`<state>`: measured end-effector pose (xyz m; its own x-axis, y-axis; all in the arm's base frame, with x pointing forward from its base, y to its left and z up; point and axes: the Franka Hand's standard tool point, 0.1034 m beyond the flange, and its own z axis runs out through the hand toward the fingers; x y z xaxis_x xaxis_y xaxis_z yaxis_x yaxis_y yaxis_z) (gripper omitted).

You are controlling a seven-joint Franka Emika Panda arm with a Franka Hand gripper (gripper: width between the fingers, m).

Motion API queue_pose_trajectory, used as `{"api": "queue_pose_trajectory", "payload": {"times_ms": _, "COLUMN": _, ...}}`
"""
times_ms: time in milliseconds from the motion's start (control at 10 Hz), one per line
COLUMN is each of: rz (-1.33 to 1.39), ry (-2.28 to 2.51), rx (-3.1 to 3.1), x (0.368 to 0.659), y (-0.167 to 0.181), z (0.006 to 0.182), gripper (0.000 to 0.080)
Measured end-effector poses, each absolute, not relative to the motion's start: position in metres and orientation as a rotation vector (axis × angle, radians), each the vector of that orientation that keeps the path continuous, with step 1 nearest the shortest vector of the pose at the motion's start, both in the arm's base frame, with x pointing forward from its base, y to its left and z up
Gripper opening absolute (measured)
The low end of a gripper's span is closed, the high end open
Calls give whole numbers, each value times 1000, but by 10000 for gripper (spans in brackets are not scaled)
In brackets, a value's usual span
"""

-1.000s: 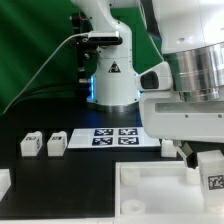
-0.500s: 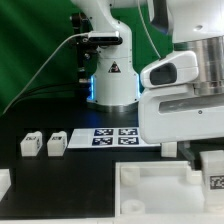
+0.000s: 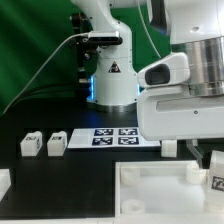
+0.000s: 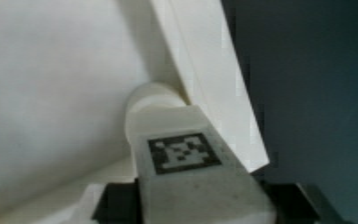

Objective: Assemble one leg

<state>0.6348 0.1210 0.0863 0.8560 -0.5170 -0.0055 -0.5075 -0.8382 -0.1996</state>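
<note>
Bright, even light; the wrist view is soft, slightly blurred.

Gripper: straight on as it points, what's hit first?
Probably the round corner socket of the white tray part: the leg held in the gripper points into it; contact depth unclear.

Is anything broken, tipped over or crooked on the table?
Nothing stands out. The pincer holds the leg straight next to the big white tray-like part. Two spare legs stand upright side by side near the marker board. No cracks or spills show.
</note>
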Motion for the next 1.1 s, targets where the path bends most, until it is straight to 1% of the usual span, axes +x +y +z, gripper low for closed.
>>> {"api": "queue_pose_trajectory", "payload": {"times_ms": 400, "rz": -14, "ry": 1600, "rx": -2374, "x": 634, "y": 113, "z": 83, "gripper": 318}}
{"api": "queue_pose_trajectory", "payload": {"times_ms": 700, "rz": 76, "ry": 1942, "rx": -2084, "x": 627, "y": 132, "z": 83, "gripper": 316}}
{"api": "queue_pose_trajectory", "payload": {"times_ms": 900, "rz": 94, "ry": 2006, "rx": -2023, "x": 626, "y": 136, "z": 83, "gripper": 306}}
{"api": "queue_pose_trajectory", "payload": {"times_ms": 1000, "rz": 92, "ry": 1998, "rx": -2031, "x": 626, "y": 136, "z": 83, "gripper": 418}}
{"api": "queue_pose_trajectory", "payload": {"times_ms": 1100, "rz": 85, "ry": 1964, "rx": -2064, "x": 626, "y": 136, "z": 83, "gripper": 418}}
